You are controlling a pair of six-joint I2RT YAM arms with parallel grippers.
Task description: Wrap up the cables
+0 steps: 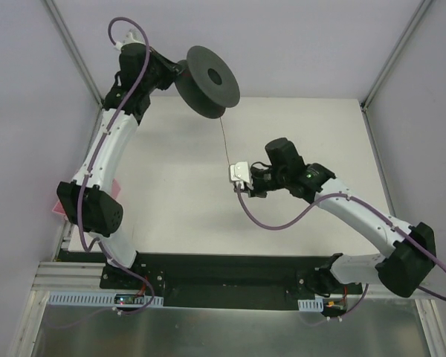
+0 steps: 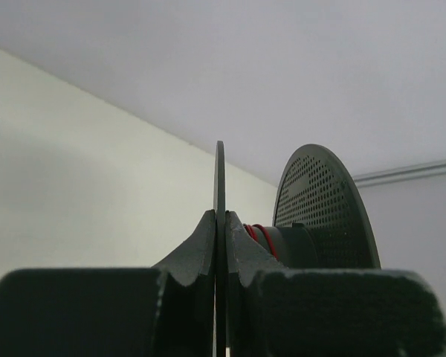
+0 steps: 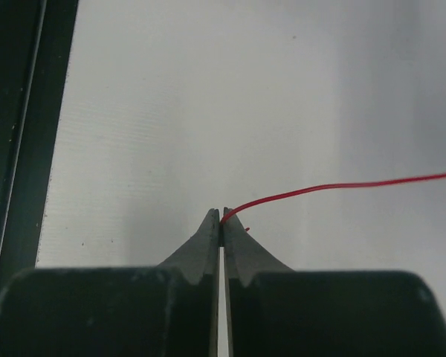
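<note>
Over the table (image 1: pixel 171 186), left gripper (image 2: pixel 220 217) clamps spool flange (image 2: pixel 220 171), right gripper (image 3: pixel 221 217) pinches red wire (image 3: pixel 342 184) — faint overhead.

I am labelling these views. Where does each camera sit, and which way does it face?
Top external: above, behind the bases, facing down on the table; both arms show, left gripper holding the spool, right gripper mid-table.
Left wrist: on that wrist, facing along its shut fingers, which clamp a spool flange; red wire on the hub.
Right wrist: on that wrist, facing down at the table past shut fingers pinching the red wire.
Shared: red wire, both wrist views.
</note>
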